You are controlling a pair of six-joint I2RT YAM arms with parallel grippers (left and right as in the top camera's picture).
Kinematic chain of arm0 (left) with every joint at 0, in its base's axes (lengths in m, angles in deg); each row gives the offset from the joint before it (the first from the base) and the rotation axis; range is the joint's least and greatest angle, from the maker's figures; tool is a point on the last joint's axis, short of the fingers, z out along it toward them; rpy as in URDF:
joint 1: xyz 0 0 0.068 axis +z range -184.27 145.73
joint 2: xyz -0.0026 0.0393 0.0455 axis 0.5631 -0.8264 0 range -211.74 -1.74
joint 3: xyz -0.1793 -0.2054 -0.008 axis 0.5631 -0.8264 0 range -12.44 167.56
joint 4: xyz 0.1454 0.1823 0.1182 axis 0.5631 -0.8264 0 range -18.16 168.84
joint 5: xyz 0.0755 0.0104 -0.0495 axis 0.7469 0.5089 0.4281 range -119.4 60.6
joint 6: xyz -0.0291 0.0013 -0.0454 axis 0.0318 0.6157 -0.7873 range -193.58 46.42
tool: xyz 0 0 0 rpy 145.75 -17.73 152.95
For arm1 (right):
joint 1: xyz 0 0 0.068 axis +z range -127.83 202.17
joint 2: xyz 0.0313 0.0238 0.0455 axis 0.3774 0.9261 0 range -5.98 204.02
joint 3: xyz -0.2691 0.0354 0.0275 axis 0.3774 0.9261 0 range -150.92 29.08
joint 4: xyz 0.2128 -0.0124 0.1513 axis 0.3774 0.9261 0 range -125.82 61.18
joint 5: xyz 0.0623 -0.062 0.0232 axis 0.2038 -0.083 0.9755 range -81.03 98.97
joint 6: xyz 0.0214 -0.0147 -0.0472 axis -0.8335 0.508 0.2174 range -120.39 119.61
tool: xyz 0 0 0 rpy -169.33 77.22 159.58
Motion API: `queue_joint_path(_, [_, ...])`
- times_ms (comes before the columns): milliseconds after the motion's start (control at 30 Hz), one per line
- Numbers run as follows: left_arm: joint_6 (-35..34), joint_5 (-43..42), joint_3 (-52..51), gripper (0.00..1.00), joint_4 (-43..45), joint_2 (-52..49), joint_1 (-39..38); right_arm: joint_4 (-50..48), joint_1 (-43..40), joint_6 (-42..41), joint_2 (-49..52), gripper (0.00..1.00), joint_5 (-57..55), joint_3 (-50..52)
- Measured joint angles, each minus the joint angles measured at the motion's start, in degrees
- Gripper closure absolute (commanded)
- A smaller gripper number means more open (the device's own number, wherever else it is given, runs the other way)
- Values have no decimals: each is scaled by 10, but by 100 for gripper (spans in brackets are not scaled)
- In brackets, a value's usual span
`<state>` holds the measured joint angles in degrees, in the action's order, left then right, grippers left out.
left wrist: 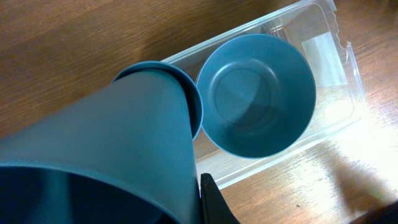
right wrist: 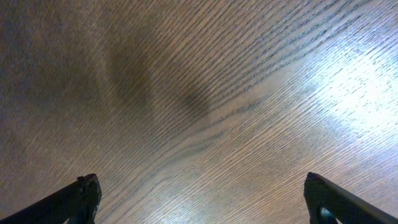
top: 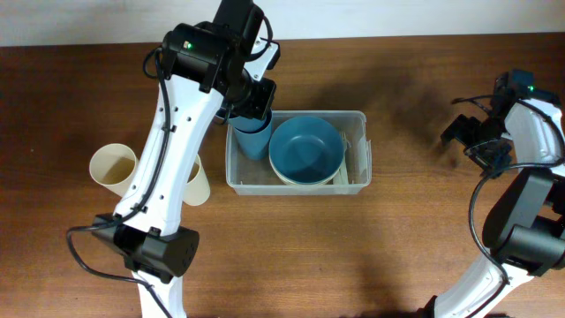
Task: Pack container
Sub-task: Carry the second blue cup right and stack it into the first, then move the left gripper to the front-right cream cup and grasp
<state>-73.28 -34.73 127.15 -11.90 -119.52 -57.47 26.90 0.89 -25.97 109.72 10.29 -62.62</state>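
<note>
The clear rectangular container (top: 363,117) stands at the table's middle; it also shows in the left wrist view (left wrist: 351,74). A blue bowl (top: 305,148) sits in its middle, with a cream rim showing under it; the bowl also shows in the left wrist view (left wrist: 256,93). My left gripper (top: 250,104) is shut on a blue cup (top: 252,134) at the container's left end. In the left wrist view the cup (left wrist: 112,143) fills the foreground, and its far end meets a blue rim. My right gripper (top: 466,134) is open and empty above bare wood, far right; its fingers also show in the right wrist view (right wrist: 202,199).
Two cream cups (top: 113,166) (top: 199,182) lie on the table to the left of the container, partly behind my left arm. A pale flat piece (top: 357,157) lies in the container's right end. The table's far edge meets a white wall.
</note>
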Motion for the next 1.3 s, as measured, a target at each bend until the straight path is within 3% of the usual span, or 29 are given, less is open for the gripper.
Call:
queue_joint_path(67, [2,5,0,64,0,0,0,0,0,1,0,1,0,0])
queue_joint_path(167, [2,12,0,53,1,0,0,0,0,0,0,1,0,0])
queue_joint_path(533, [1,15,5,54,-2,0,0,0,0,0,0,1,0,0])
queue_joint_path(700, [-10,27,62,54,-54,3,11,0,0,0,0,1,0,0])
queue_joint_path(933, [-21,43,70,50,-57,73,27,0,0,0,0,1,0,0])
queue_joint_path(1100, [-25,53,-15,50,-57,147,27,0,0,0,0,1,0,0])
queue_joint_path(1300, [-50,95,-196,50,-59,185,27,0,0,0,0,1,0,0])
